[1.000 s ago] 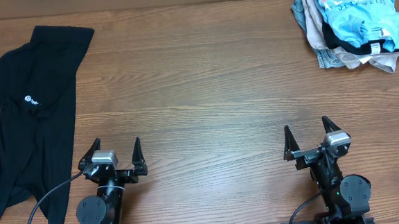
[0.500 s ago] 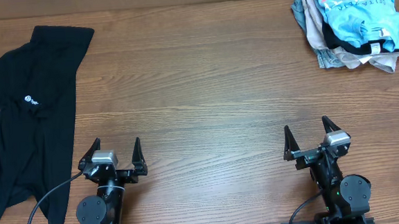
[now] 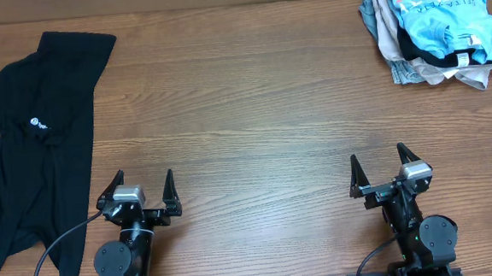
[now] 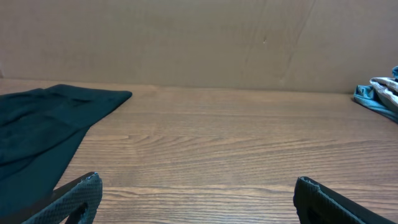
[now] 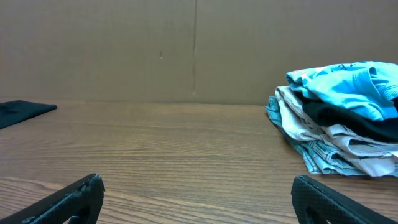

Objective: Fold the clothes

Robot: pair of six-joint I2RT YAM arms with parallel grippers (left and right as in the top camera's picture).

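The clothes, a black T-shirt (image 3: 37, 142) with a small round white logo, lie crumpled lengthwise along the table's left side; the left wrist view shows its dark edge (image 4: 43, 127) at the left, and the right wrist view a sliver (image 5: 25, 109). My left gripper (image 3: 139, 180) stands open near the front edge, just right of the shirt's lower part, nothing between its fingers (image 4: 78, 196). My right gripper (image 3: 377, 161) stands open at the front right, also with nothing in it, its fingers (image 5: 323, 196) wide apart.
A pile of garments (image 3: 435, 32), light blue printed shirt on top of black, beige and grey pieces, sits at the back right corner, also seen as the pile (image 5: 339, 130) in the right wrist view. A brown cardboard wall (image 4: 199, 43) backs the wooden table (image 3: 244, 112).
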